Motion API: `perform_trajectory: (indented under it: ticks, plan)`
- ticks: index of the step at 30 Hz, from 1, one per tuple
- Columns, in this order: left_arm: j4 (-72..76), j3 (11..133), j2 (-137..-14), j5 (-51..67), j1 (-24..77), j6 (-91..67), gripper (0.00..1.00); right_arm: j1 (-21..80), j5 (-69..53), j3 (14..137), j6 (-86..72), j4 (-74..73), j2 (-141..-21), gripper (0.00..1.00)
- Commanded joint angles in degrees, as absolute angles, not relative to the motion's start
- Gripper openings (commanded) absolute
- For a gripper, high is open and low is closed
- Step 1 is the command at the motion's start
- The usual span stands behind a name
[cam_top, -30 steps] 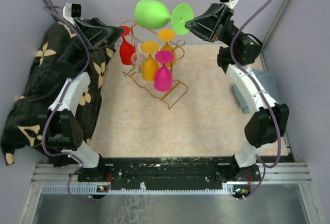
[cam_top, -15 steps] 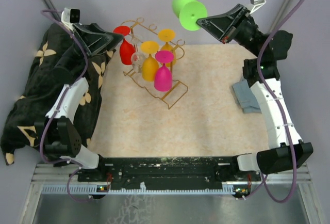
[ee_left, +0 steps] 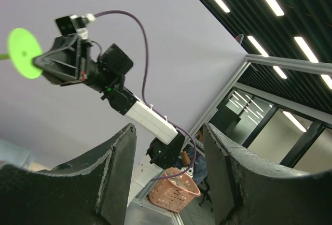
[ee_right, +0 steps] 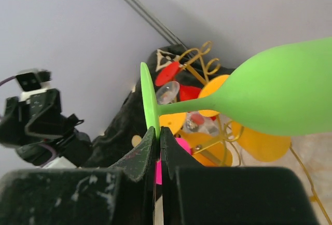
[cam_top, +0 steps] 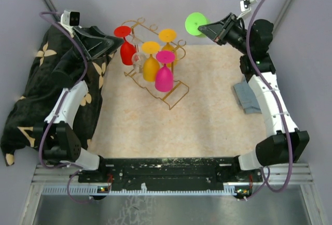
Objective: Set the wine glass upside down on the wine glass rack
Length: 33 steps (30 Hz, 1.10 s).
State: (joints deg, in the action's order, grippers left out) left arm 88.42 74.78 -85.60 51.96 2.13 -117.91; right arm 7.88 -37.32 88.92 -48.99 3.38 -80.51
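Since half a second back, green wine glass (cam_top: 196, 24) has sunk from the top edge and turned, so the top view now shows only its round foot, at upper right, well apart from wine glass rack (cam_top: 175, 96) and clear of the tabletop (cam_top: 207, 116). Right claw (ee_right: 158, 131) is pinched shut on the foot's thin rim, bowl jutting sideways; left claw (ee_left: 168, 131) gapes wide at upper left, holding nothing. Glass looks light, stiff and slick, likely to pivot in an edge pinch; stem just under the foot judged the surer hold.
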Motion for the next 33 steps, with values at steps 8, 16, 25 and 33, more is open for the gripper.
perform_trajectory:
  ticks: [8,16,25,33]
  plan:
    - [101.7,74.6,-82.7,53.4,1.9,-118.0,0.6,7.2,-39.6,84.8,-52.4,7.0,-86.2,0.0]
    - [101.9,74.3,-82.7,52.6,1.9,-118.2,0.6,7.1,-42.2,84.0,-54.0,9.2,-87.7,0.0]
    - [101.9,74.1,-82.3,53.0,1.9,-118.1,0.59,7.9,-44.2,84.3,-55.0,10.6,-89.2,0.0]
    - [102.2,74.0,-82.3,52.8,1.9,-118.3,0.59,8.9,-45.2,85.8,-53.8,9.9,-90.9,0.0]
